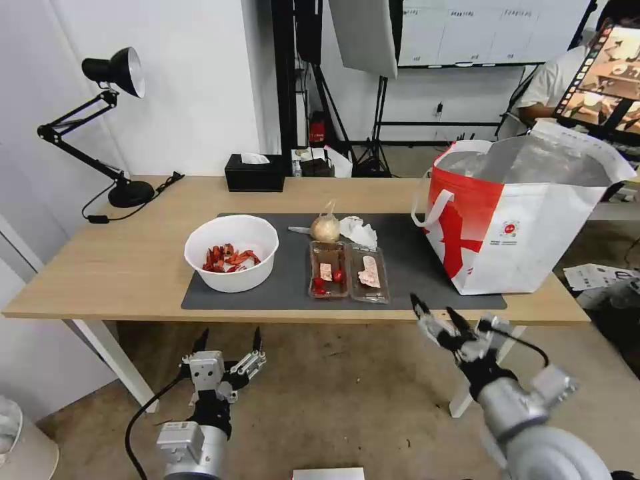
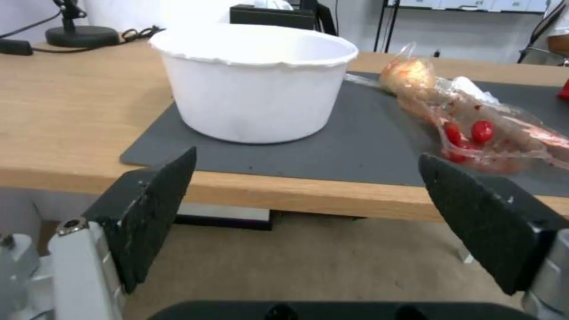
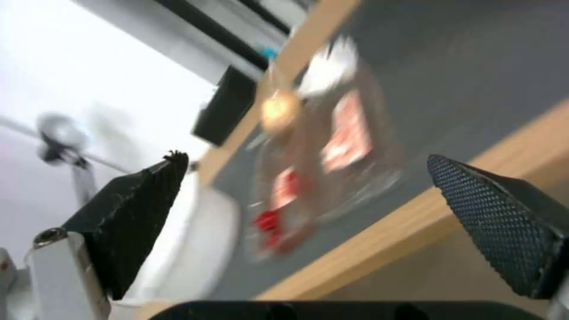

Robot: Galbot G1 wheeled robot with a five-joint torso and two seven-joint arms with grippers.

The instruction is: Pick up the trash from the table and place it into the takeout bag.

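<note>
The right gripper is held with its jaws spread wide and nothing between them, raised above table height at the table's front edge, in front of the clear hinged tray. The left gripper is likewise wide open and empty, lower down and short of the front edge, in front of the white bowl.

All the trash lies on the dark grey mat that covers the middle of the table. The bowl, holding red shell scraps, stands at the mat's left end. The tray lies open near the mat's front edge, with red food bits in the left half and pale ones in both halves. Behind it, toward the mat's rear edge, the small knotted bag with tan contents and the crumpled napkin are set side by side. The takeout bag stands open at the mat's right end, its foil lining showing.

Nothing is judged to have been bagged; the step in hand appears to be the approach to a first pick, most likely the tray by the right gripper. The next move would call for the gripper to be moved forward and lowered over a rim thin enough to be pinched without the tray being crushed.

A small round red logo with fine print beneath it is seen on the bag's white side; it cannot be read.
</note>
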